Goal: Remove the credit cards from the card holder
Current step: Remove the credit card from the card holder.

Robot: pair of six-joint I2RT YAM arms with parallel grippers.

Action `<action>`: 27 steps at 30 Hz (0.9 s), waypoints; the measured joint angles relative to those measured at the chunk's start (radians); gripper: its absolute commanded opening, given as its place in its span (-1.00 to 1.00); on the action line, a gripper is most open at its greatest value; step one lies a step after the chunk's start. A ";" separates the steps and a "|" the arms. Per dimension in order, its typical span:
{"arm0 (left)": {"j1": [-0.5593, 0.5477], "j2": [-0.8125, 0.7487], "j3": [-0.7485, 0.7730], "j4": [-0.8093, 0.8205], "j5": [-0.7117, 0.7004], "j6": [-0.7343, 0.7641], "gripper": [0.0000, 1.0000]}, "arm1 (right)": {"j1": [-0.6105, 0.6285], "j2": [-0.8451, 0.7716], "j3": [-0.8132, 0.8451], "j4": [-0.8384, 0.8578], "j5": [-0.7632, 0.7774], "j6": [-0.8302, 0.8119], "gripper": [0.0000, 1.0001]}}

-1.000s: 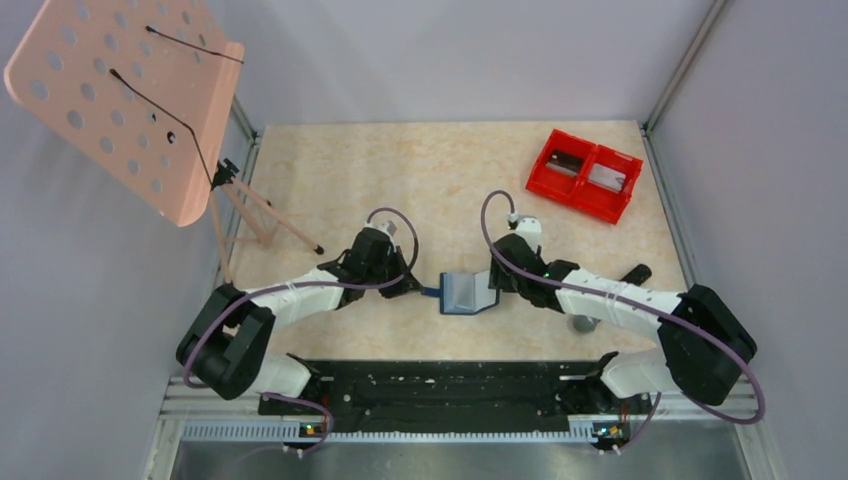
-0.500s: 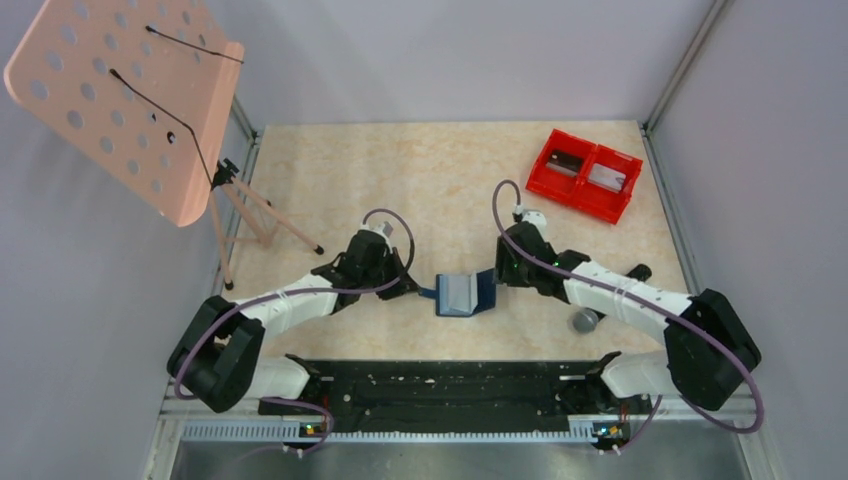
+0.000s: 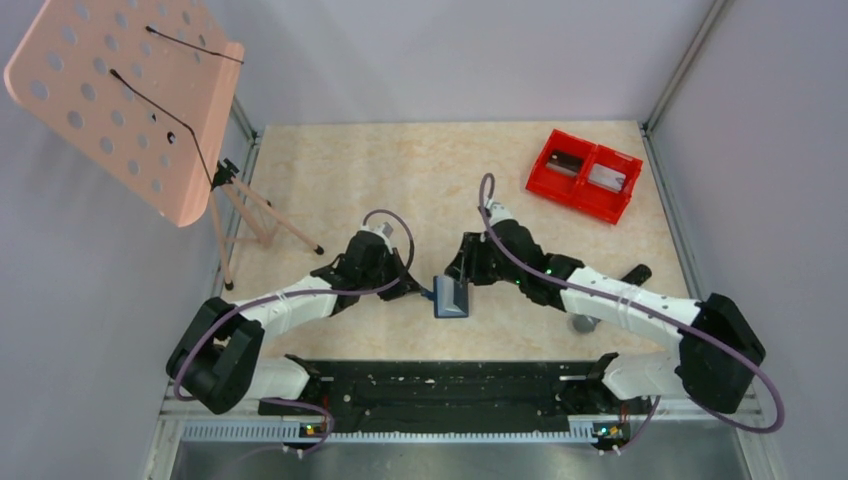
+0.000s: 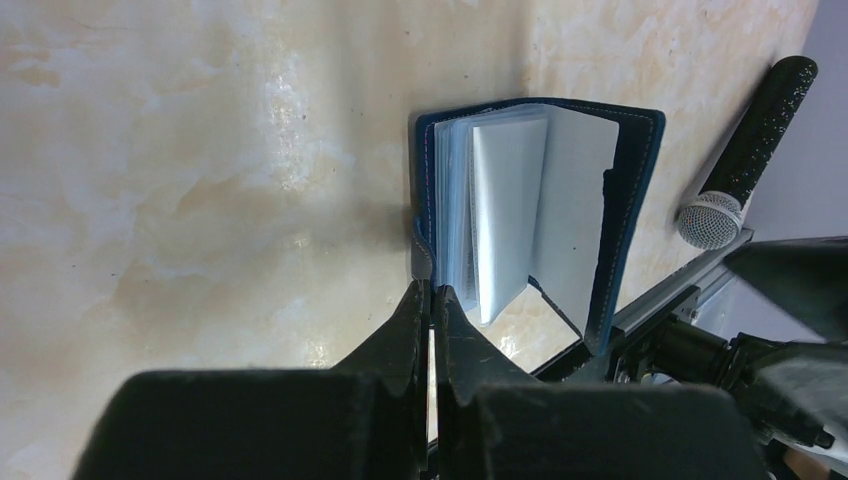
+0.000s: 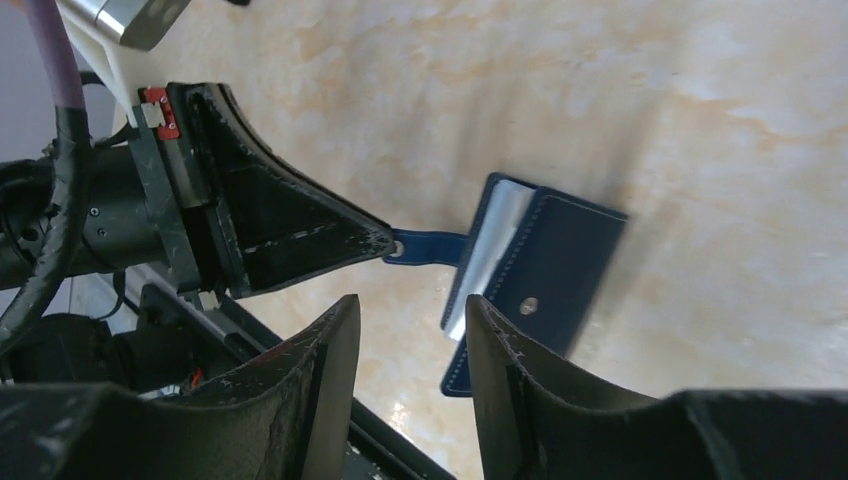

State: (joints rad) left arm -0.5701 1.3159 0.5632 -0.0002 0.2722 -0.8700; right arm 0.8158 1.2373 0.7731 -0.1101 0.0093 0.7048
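Note:
The navy card holder [image 3: 450, 298] lies on the table between the arms, partly folded, with pale inner leaves showing in the left wrist view [image 4: 540, 200]. No credit card stands out among its leaves. My left gripper [image 3: 421, 289] is shut on the holder's small strap tab [image 5: 430, 247], its jaws pressed together in the left wrist view [image 4: 432, 292]. My right gripper [image 3: 459, 274] is open and empty, just above the holder's far edge; the holder's navy cover [image 5: 565, 265] lies to the right of the gap between its fingers in the right wrist view.
A red two-compartment bin [image 3: 583, 176] at the back right holds a flat dark piece and a flat pale piece. A grey ball-headed object with a black handle [image 3: 583, 322] lies by the right arm [image 4: 745, 150]. A pink perforated stand [image 3: 130, 100] rises at the left.
My right gripper has moved left, off the holder's right flap, and is now less open. The flap has folded over, so the holder looks narrower. The left gripper has kept its hold.

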 measured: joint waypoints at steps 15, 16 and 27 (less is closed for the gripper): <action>0.000 -0.036 -0.010 0.000 -0.001 -0.018 -1.00 | 0.085 0.244 0.055 0.050 0.005 0.055 -0.06; 0.000 -0.036 -0.010 0.001 -0.001 -0.018 -1.00 | 0.085 0.247 0.058 0.038 0.018 0.055 -0.05; 0.000 -0.044 -0.010 -0.002 -0.011 -0.016 -1.00 | 0.085 0.247 0.051 -0.049 0.145 0.035 0.11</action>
State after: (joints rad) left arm -0.5701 1.2720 0.5529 -0.0017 0.2615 -0.8864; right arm 0.9005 1.4841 0.8238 -0.1589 0.1543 0.7403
